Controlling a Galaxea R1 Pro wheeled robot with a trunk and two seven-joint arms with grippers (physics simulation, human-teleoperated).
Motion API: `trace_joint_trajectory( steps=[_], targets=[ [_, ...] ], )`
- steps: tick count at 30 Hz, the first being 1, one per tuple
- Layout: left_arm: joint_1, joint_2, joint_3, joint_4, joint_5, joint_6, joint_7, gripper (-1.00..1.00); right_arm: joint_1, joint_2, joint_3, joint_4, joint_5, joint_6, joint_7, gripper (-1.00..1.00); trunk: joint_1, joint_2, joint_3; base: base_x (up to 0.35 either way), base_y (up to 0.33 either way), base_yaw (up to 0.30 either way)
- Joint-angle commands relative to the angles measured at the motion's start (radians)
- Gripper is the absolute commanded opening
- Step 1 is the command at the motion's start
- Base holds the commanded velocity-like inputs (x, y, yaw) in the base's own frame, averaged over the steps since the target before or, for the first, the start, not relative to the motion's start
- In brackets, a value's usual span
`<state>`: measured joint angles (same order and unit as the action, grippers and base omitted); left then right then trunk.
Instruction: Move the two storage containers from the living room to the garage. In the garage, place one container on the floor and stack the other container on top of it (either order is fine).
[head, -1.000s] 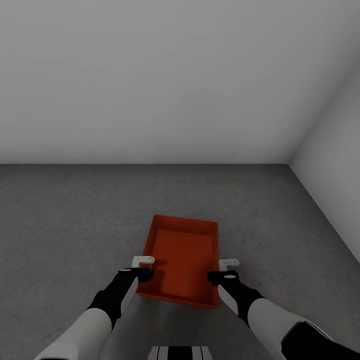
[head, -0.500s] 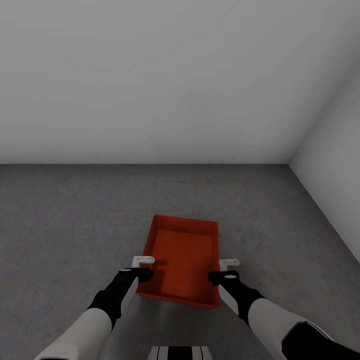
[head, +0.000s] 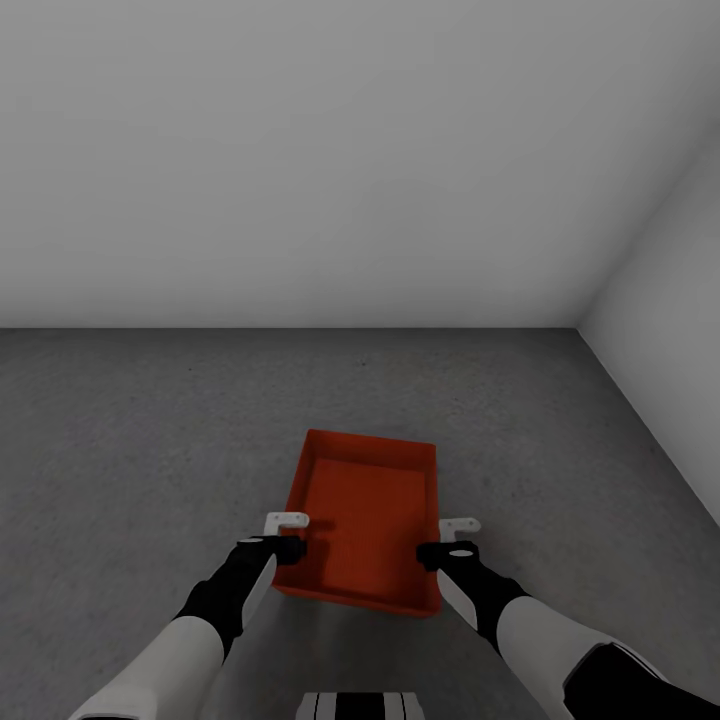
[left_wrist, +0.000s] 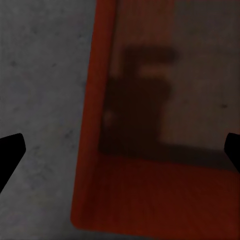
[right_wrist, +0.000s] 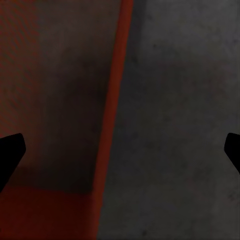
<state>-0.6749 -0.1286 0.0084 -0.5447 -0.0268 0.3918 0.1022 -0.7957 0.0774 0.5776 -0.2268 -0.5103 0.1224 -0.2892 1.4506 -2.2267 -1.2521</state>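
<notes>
1. The garage walls (head: 330, 150) are plain white; they meet in a corner at the right of the head view and run down to the floor.
2. The floor (head: 130, 440) is dark grey mottled concrete; it carries the one storage container in sight, and it shows beside the bin's wall in both wrist views.
3. The storage container (head: 365, 515) is an orange-red open-top bin with low flared walls; it sits flat on the floor just ahead of the robot, between the two arms, its long sides running away from the robot; nothing lies inside it.
4. The left gripper (head: 287, 535) is at the bin's left long wall near the robot's end; the left wrist view shows that wall (left_wrist: 95, 125) running between the two dark fingers (left_wrist: 10, 152), which stand wide apart at the picture's edges and grip nothing.
5. The right gripper (head: 452, 538) is at the bin's right long wall; in the right wrist view its fingers (right_wrist: 10, 152) likewise stand wide, with the rim (right_wrist: 112, 120) between them; the view is dim, so whether any finger touches the wall is hard to tell.
</notes>
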Motion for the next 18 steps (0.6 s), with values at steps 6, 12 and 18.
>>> trace_joint_trajectory(
  steps=[6, 12, 18],
  targets=[
    [0.000, 0.000, 0.001, 0.000, -0.002, 0.006, 0.002, 1.00, 0.000, -0.001, 0.008, -0.003, -0.005, 0.006, -0.007, 1.00, -0.023, 0.042, 0.018, 0.000, 0.000, 0.000],
    [0.000, 0.000, 0.001, 0.000, -0.003, 0.007, 0.003, 1.00, 0.000, 0.000, 0.008, -0.003, -0.005, 0.006, -0.007, 1.00, -0.046, 0.084, 0.037, 0.000, 0.000, 0.000],
    [0.000, 0.000, 0.001, 0.000, -0.002, 0.007, 0.004, 1.00, 0.000, -0.001, 0.008, -0.002, -0.005, 0.006, -0.007, 1.00, -0.069, 0.126, 0.056, 0.000, 0.000, 0.000]
  ],
)
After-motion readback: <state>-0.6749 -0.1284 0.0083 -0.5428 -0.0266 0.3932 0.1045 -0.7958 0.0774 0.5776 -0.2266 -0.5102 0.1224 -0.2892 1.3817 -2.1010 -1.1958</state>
